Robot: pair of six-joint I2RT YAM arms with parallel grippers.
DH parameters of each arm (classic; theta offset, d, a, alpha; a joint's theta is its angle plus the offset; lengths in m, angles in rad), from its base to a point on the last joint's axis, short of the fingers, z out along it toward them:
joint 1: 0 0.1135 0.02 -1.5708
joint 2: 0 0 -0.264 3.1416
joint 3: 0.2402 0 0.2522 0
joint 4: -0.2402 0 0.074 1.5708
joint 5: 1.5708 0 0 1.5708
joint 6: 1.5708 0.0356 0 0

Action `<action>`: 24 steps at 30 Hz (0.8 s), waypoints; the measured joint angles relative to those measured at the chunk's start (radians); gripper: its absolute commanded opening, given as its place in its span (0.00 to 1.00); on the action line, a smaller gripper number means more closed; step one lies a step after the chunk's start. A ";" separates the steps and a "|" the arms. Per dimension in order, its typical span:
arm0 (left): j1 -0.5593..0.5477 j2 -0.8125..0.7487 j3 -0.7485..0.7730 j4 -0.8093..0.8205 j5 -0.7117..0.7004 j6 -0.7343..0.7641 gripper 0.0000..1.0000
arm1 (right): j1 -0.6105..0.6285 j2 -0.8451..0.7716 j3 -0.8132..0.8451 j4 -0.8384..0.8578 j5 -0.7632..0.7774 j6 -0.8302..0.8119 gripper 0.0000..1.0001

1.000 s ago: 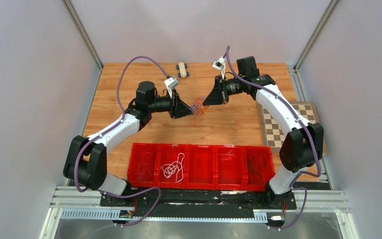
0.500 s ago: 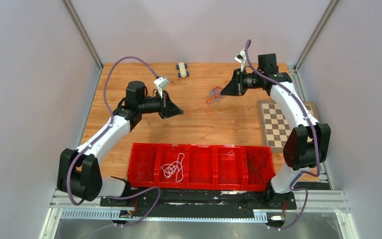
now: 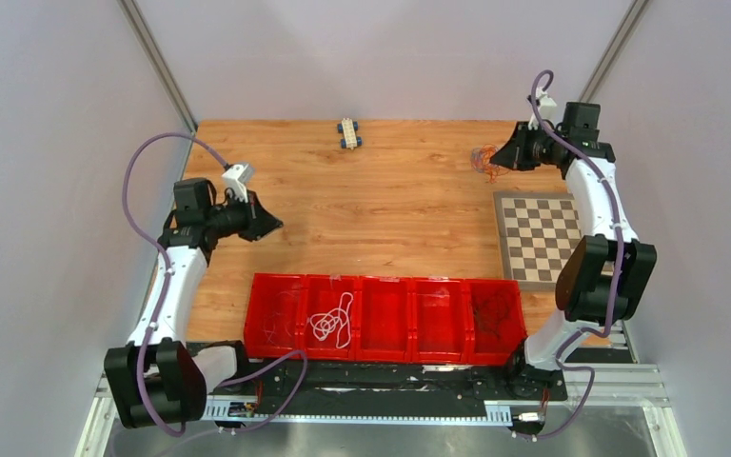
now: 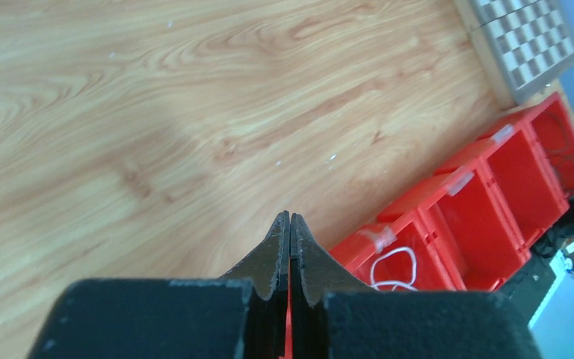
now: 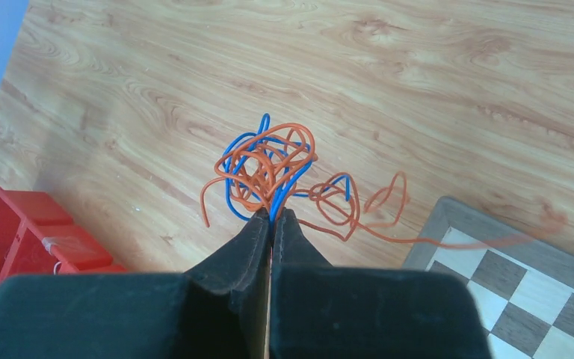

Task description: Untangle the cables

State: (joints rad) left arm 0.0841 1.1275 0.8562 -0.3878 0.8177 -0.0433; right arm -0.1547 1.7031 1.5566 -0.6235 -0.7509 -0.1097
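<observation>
Progress: I am judging the job partly done. A white cable point(image 3: 331, 321) is lying in the second compartment of the red bin row point(image 3: 381, 282) at 6 o'clock, and a dark cable point(image 3: 495, 309) is sitting in the rightmost one. Orange and blue are remaining, bunched together as one knot point(image 5: 269, 161).

My right fingers point(image 5: 258, 228) are pinching shut on that knot at 2 o'clock of the counter point(image 3: 390, 209), near the checkerboard point(image 3: 538, 238). It is lifted. My left fingers point(image 4: 278, 243) are pressing closed on nothing at 9 o'clock, well apart from the knot.

Views: the right wrist is showing both colours and a loose orange tail trailing toward the checkerboard. From the top the knot is reading as a small smudge. Only the top view is showing both arms and every bin.
</observation>
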 measured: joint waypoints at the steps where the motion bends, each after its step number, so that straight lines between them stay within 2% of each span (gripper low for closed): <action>1: 0.023 -0.010 -0.005 -0.026 -0.002 0.028 0.00 | -0.010 0.000 0.000 0.000 0.000 0.000 0.00; 2: 0.037 -0.019 -0.008 -0.048 -0.003 0.053 0.00 | -0.013 0.000 -0.001 0.001 -0.005 0.002 0.00; 3: 0.045 -0.029 -0.011 -0.070 0.002 0.080 0.11 | -0.012 0.000 -0.005 0.003 -0.017 0.005 0.00; 4: 0.048 -0.039 -0.012 -0.090 0.012 0.103 0.28 | -0.008 0.000 -0.009 0.004 -0.037 0.013 0.00; 5: 0.046 -0.047 -0.012 -0.102 0.024 0.123 0.37 | -0.002 0.000 -0.014 0.005 -0.054 0.020 0.00; 6: 0.038 -0.058 -0.012 -0.108 0.038 0.134 0.52 | 0.006 0.000 -0.019 0.006 -0.074 0.032 0.00; 8: 0.011 -0.078 -0.012 -0.106 0.049 0.142 0.66 | 0.027 0.000 -0.028 0.010 -0.109 0.070 0.00; 9: -0.015 -0.087 -0.012 -0.097 0.051 0.136 0.69 | 0.040 -0.002 -0.034 0.019 -0.126 0.099 0.00; 11: -0.090 -0.100 -0.012 -0.063 0.045 0.116 0.76 | 0.078 -0.009 -0.050 0.040 -0.162 0.172 0.00; 12: -0.148 -0.103 -0.011 -0.034 0.031 0.098 0.84 | 0.100 -0.013 -0.056 0.051 -0.178 0.212 0.00; 15: -0.320 -0.090 -0.005 0.066 0.000 0.043 0.89 | 0.177 -0.032 -0.066 0.088 -0.212 0.309 0.00; 19: -0.478 0.003 0.052 0.186 -0.027 -0.027 0.93 | 0.281 -0.068 -0.067 0.136 -0.250 0.399 0.00; 24: -0.552 0.145 0.136 0.299 -0.054 -0.083 0.99 | 0.350 -0.111 -0.068 0.188 -0.284 0.473 0.00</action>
State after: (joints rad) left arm -0.4679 1.2728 0.9924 -0.0891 0.7635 -0.1265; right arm 0.1951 1.5921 1.4887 -0.4358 -1.0348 0.3634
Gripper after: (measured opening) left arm 0.967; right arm 0.009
